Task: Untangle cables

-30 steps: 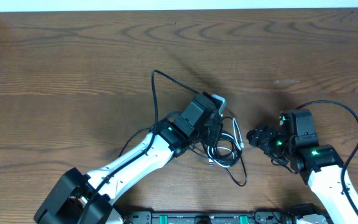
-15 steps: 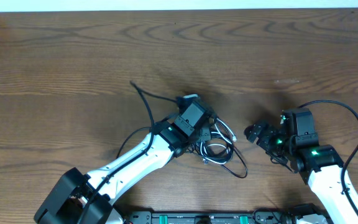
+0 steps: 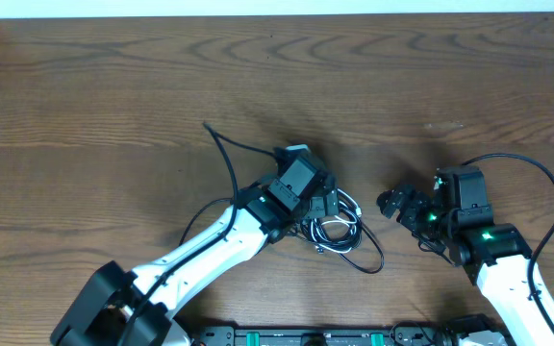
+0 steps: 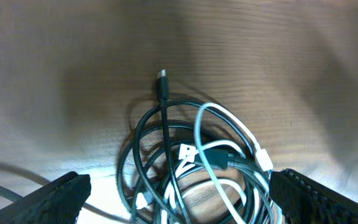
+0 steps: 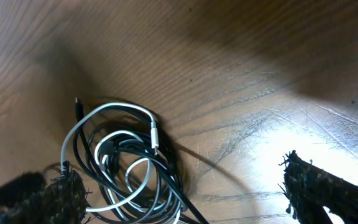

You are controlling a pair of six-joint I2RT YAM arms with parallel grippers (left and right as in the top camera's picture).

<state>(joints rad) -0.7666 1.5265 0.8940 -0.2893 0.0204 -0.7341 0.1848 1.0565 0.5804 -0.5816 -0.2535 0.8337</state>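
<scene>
The cables (image 3: 339,231) lie on the wooden table (image 3: 113,96) near its middle, between my two arms and just beside my left pincer (image 3: 330,207). They form one tangled coil of thin black loops with a whitish strand (image 4: 229,121) threaded through. A black plug end (image 4: 161,78) pokes out of the coil, and a white plug (image 4: 185,152) sits inside it. One black strand (image 3: 224,154) runs off toward the far left. My left pincer stands wide open over the coil, gripping nothing. My right pincer (image 3: 392,204) is also spread wide, empty, apart from the coil on its left.
</scene>
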